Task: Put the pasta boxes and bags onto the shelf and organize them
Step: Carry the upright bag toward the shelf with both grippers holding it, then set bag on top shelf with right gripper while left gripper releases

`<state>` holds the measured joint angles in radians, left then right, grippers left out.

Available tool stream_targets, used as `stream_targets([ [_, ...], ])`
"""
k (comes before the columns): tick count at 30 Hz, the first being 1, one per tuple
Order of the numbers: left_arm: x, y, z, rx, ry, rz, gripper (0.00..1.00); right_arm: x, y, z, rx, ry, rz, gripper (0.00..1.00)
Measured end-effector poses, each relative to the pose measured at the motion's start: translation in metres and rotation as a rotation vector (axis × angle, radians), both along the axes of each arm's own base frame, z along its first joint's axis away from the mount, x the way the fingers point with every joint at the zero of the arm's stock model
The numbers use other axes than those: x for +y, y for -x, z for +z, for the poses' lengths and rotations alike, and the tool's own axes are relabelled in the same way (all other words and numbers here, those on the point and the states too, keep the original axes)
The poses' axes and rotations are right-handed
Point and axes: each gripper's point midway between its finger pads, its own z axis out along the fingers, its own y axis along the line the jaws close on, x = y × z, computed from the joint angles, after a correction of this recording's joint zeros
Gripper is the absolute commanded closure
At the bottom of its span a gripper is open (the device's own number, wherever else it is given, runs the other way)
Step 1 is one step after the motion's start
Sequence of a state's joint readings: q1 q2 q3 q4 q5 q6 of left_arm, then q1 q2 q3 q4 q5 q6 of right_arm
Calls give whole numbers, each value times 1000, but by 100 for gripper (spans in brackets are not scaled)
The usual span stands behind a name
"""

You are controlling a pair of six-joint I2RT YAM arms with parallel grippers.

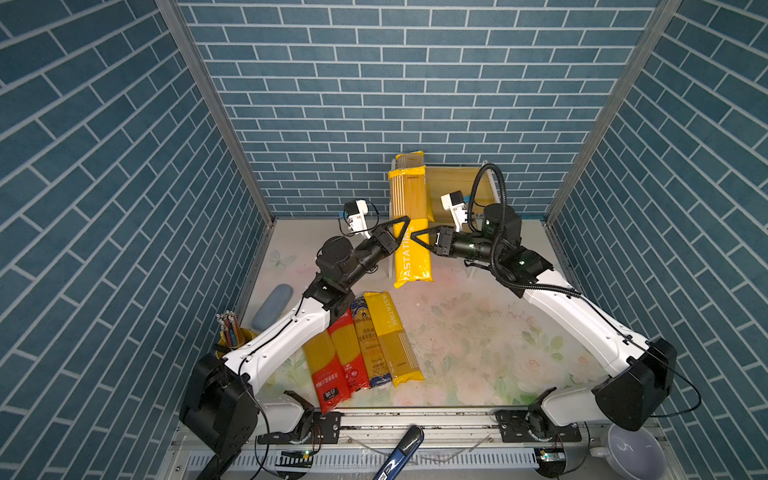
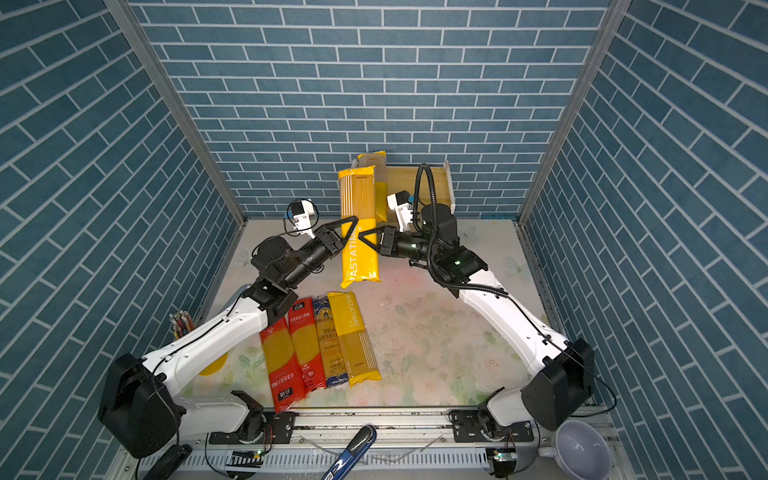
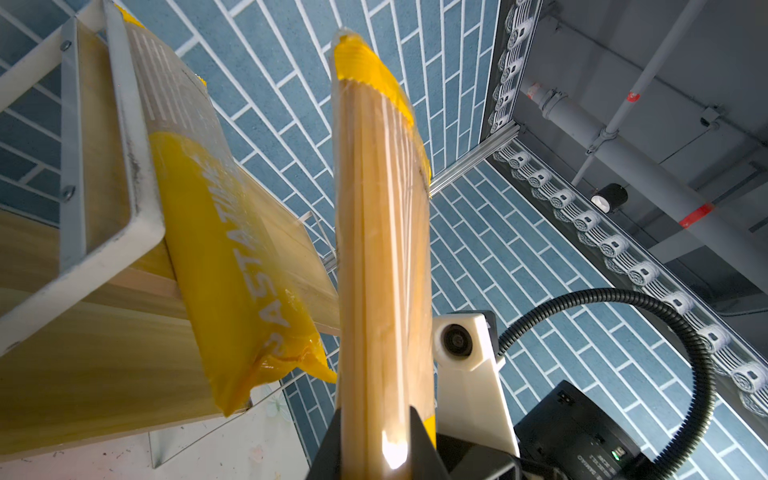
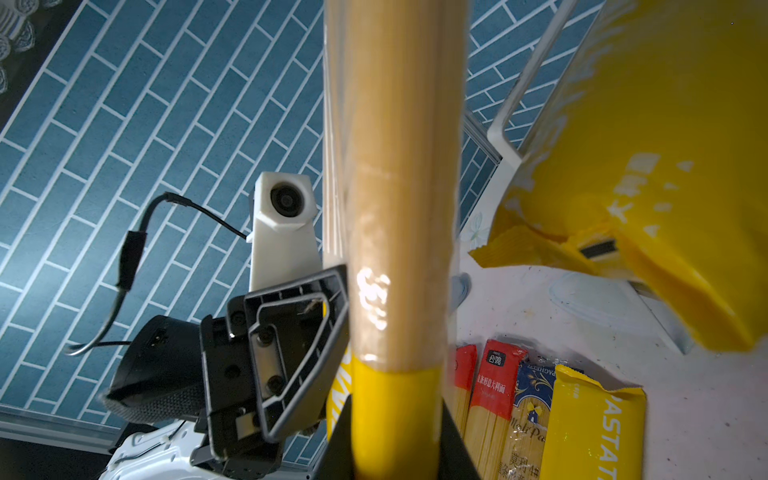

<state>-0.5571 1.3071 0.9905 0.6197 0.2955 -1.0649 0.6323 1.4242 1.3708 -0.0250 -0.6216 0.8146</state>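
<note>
left claw [image 1: 405, 226]: closed on the lifted pack [image 1: 413, 262] from its 9 o'clock side, with the jaws pressed on both faces.
right claw [image 1: 417, 239]: closed on the same pack from its 3 o'clock side. The right wrist view shows the jaws snug against it.
lifted pack: yellow and held off the table [image 1: 478, 332], with its striped window end toward 12 o'clock and its printed end toward 6. It hangs just on the 6 o'clock side of the shelf [image 1: 453, 183].
shelf: stands at 12 o'clock of the table, against the back wall.
done: one shelved pack [image 3: 232, 270], also yellow, lies at the shelf's 9 o'clock end with its printed end over the front edge.
left to do: four packs lie side by side at 7 o'clock of the table. These are the red packs [image 1: 326, 374], the blue pack [image 1: 368, 345] and the last yellow pack [image 1: 390, 336].
progress: early, by my reading. One of six is shelved and a second is on its way.
next: the board is bare at 3 o'clock of the shelved pack, so the lifted pack would probably go there.
</note>
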Motion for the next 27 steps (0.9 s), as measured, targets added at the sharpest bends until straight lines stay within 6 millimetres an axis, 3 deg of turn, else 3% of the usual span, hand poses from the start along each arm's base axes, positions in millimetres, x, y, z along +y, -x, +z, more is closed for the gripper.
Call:
stream_targets([
  [3, 1, -1, -1, 7, -3, 8, 36, -4, -1, 0, 24, 15, -4, 100],
  [6, 3, 3, 6, -11, -4, 8, 31, -13, -10, 4, 60, 34, -20, 100],
  [12, 5, 7, 13, -38, 9, 8, 29, -44, -51, 36, 101, 3, -119, 100],
  [19, 8, 10, -10, 5, -14, 10, 29, -88, -104, 61, 157, 29, -242, 100],
  [23, 16, 20, -28, 41, -33, 23, 29, -104, -134, 60, 197, 48, -262, 100],
  [27, 23, 28, -45, 78, -53, 38, 29, -111, -162, 38, 250, 79, -264, 100],
])
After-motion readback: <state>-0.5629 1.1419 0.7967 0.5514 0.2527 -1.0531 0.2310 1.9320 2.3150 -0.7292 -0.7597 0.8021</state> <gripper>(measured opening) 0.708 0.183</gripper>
